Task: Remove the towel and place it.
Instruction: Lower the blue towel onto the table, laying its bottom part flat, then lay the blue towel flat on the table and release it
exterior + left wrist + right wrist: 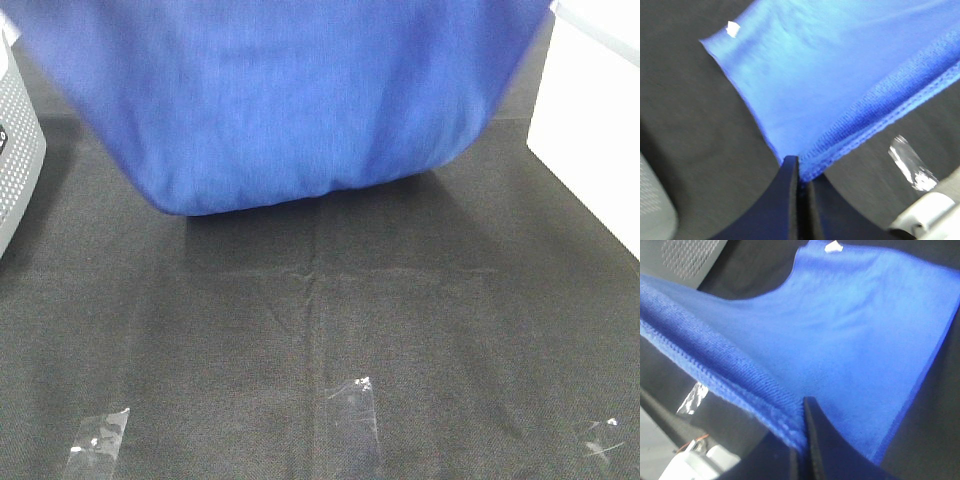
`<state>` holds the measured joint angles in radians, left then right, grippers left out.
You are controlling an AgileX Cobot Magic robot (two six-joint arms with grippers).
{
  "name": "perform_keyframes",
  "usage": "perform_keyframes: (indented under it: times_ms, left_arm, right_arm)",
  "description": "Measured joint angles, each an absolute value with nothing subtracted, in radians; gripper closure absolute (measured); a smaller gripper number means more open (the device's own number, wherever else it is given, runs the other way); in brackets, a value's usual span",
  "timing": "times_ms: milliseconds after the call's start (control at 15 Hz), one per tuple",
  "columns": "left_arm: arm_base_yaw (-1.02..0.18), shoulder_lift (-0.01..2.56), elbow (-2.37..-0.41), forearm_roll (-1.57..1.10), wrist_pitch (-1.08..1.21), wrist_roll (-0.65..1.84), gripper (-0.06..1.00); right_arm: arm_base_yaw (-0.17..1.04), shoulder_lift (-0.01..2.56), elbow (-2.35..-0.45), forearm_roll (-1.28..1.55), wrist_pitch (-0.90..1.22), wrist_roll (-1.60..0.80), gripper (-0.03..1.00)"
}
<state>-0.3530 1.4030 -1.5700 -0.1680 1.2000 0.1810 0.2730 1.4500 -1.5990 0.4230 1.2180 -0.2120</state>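
Note:
The royal-blue towel [280,95] hangs in the air close to the high camera and fills the upper part of that view, sagging in the middle above the black table cloth [320,330]. Both arms are out of frame there. In the left wrist view my left gripper [799,172] is shut on a stitched edge of the towel [840,75], whose small white tag [732,28] shows at a far corner. In the right wrist view my right gripper [802,412] is shut on another edge of the towel [850,325], and the white tag [833,246] shows again.
A grey perforated basket [15,150] stands at the left edge of the table. A white surface [590,120] borders the table at the right. Three strips of clear tape [352,400] lie on the cloth near the front.

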Motion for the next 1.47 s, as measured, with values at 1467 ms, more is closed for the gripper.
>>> perform_keyframes:
  times_ms: [1467]
  left_arm:
    - [-0.353, 0.853, -0.702, -0.633, 1.181, 0.164, 0.94]
  right_arm:
    - [0.273, 0.916, -0.804, 0.584, 1.215, -0.114, 0.96]
